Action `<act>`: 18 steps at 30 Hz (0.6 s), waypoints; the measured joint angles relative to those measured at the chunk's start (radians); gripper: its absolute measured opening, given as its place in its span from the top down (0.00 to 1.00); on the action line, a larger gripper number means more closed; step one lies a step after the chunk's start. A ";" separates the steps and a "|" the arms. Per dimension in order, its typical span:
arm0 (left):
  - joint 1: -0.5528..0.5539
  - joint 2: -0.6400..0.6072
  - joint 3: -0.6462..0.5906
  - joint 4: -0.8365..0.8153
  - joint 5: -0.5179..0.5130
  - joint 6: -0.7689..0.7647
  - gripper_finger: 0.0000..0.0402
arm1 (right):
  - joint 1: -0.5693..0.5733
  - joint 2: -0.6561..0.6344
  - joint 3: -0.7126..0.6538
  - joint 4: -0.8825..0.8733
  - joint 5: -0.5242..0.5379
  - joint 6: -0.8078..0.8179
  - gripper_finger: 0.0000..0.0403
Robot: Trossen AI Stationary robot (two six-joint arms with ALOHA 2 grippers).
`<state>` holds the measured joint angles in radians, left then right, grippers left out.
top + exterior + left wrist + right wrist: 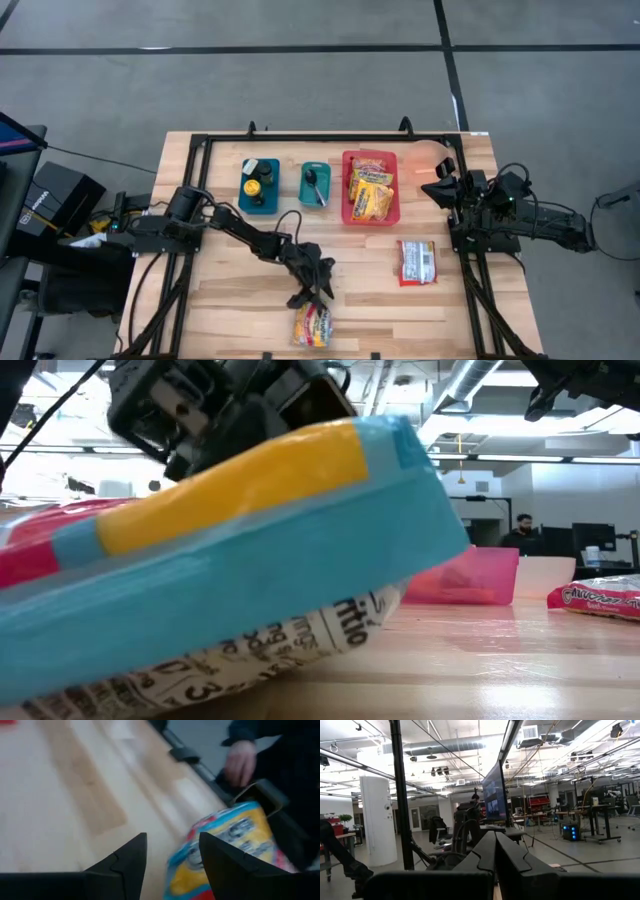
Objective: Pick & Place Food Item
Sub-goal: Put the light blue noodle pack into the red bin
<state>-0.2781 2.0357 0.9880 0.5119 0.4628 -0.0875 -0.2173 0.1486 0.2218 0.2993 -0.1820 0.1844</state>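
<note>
A snack pack (312, 325), blue, yellow and red, lies flat on the wooden table at its near edge. In the low view the snack pack (250, 550) fills the foreground. My left gripper (312, 294) hovers just on the far side of it, tilted downward. In the left wrist view the gripper (172, 836) is open, with bare table and part of the pack showing between the fingers and the rest of the pack (225, 850) beyond the right-hand one. My right gripper (495, 851) is shut on nothing and parked at the table's right edge (448, 188), pointing into the room.
A red bin (369, 188) with several snack packs and two teal bins (260, 185) (315, 185) stand at the far side. Another red pack (415, 262) lies at the right. A person's hand (240, 762) shows beyond the table's near edge.
</note>
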 joint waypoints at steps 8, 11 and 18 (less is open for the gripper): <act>-0.005 0.000 0.027 -0.072 0.086 -0.023 0.60 | 0.000 0.000 0.000 0.000 0.000 0.000 1.00; 0.005 0.000 0.028 -0.104 0.042 -0.002 0.62 | 0.000 0.000 0.000 0.000 0.000 0.000 1.00; 0.026 0.000 0.028 -0.060 0.005 0.029 0.62 | 0.000 0.000 0.000 0.000 0.000 0.000 1.00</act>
<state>-0.2520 2.0357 1.0157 0.4521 0.4673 -0.0586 -0.2174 0.1486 0.2219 0.2994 -0.1822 0.1844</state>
